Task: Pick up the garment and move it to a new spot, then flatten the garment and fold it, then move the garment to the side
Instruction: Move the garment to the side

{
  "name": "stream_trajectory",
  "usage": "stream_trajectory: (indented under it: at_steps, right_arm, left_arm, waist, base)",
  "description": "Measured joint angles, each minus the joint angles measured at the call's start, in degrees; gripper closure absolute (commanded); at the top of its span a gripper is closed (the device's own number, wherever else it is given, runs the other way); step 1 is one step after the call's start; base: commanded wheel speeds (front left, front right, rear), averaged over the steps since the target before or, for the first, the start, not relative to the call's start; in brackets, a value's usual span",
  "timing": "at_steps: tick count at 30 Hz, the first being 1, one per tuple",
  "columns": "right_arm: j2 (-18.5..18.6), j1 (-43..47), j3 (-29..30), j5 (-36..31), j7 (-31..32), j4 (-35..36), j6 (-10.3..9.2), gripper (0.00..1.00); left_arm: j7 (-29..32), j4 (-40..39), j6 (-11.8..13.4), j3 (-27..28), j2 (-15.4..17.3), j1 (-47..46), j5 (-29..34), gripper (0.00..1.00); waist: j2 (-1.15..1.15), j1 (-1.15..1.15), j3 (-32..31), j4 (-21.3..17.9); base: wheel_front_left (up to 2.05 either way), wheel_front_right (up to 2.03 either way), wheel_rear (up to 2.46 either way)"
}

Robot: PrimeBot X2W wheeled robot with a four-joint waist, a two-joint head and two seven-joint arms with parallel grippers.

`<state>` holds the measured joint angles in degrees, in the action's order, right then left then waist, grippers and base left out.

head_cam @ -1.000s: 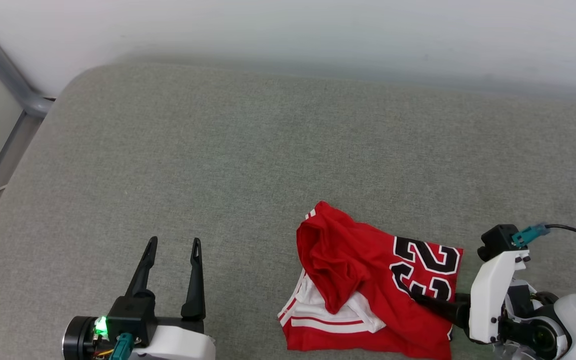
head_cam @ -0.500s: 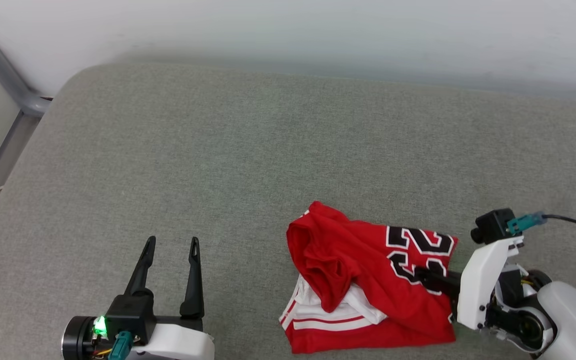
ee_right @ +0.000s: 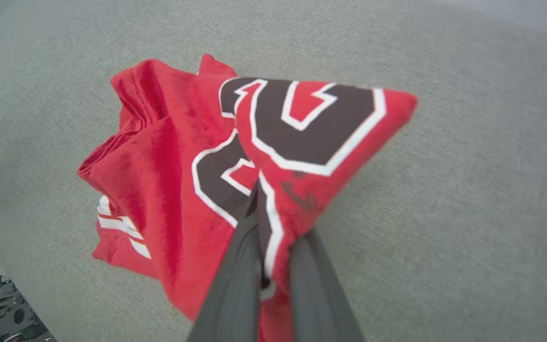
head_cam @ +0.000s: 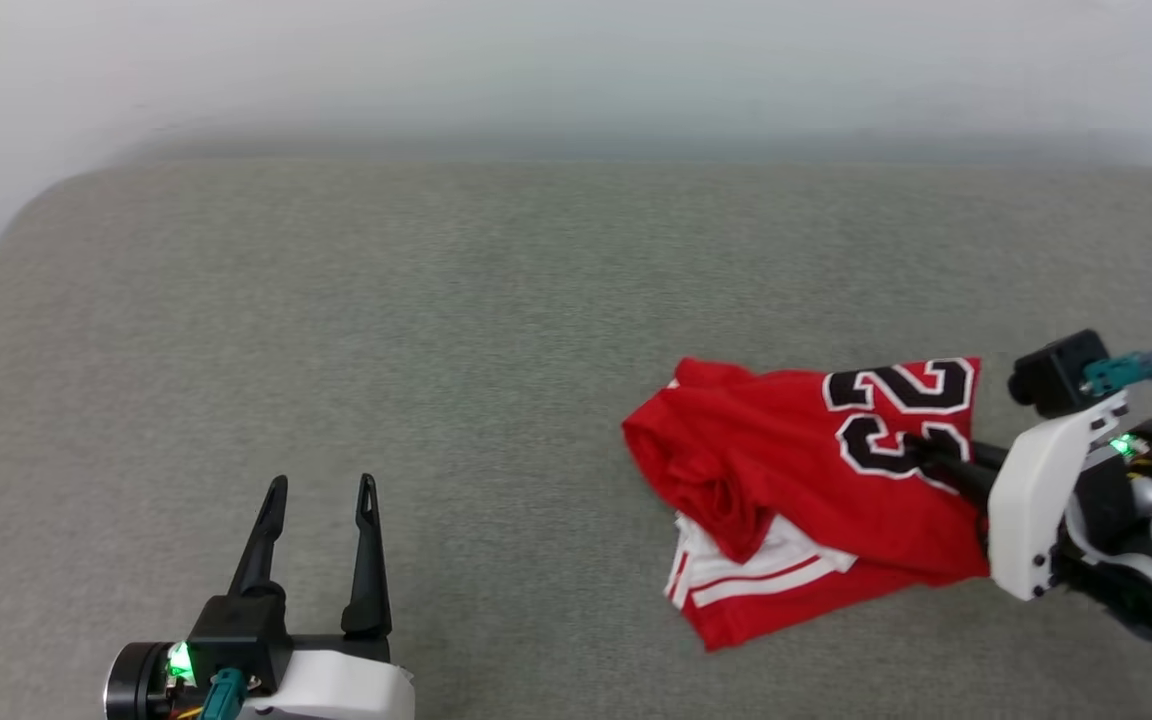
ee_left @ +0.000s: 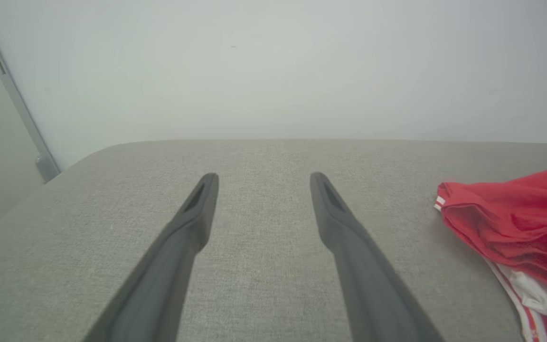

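Your left end effector (head_cam: 321, 485) hung with its fingers spread, empty, over the grey fabric cushion (head_cam: 496, 300). To its right the crumpled red jersey T-shirt (head_cam: 786, 470) lay on the cushion, your right end effector (head_cam: 926, 455) clamped on its numbered part.

I see a red shirt (head_cam: 786, 470) with black numerals (head_cam: 896, 410) edged in white, and a white sleeve (head_cam: 776, 565) striped in red. The cushion (head_cam: 436, 350) is a plain grey-green weave. My left gripper (head_cam: 322, 482) is black, and the wall (head_cam: 576, 70) is off-white.
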<state>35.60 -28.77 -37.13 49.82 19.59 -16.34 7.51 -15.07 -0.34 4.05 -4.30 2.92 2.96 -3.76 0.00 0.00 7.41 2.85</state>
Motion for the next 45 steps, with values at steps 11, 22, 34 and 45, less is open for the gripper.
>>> stream_trajectory:
  at_steps: [11, 22, 34, 45]
  right_arm:
    - [5.64, -5.04, -0.98, -2.93, -1.71, -0.30, 0.00, 1.00]
    - [13.88, -9.55, 0.08, -4.23, -1.87, -5.41, 0.01, 1.00]
    - [19.54, -14.90, 5.14, -7.02, -1.74, -19.06, 0.03, 1.00]
    - [18.18, -20.59, 10.40, -12.32, -6.34, -32.87, 0.02, 1.00]
  left_arm:
    - [0.00, -0.47, 0.01, 0.35, -0.02, -1.38, 0.04, 0.00]
    - [0.00, -1.81, -0.79, 1.13, 0.03, -3.84, 1.09, 0.00]
    - [0.00, -2.96, -2.00, 1.29, 0.12, -8.75, 2.02, 0.00]
    - [0.00, -3.36, -2.38, 1.56, 0.12, -11.52, 2.49, 0.00]
  waist:
    - [0.00, 0.00, 2.06, -7.53]
    - [0.00, 0.01, 7.54, -10.03]
    - [0.00, 0.00, 15.07, -8.87]
    - [0.00, 0.00, 19.68, -7.66]
  base:
    - [0.00, 0.00, 0.00]
    - [0.00, 0.00, 0.00]
    - [0.00, 0.00, 0.00]
    - [0.00, 0.00, 0.00]
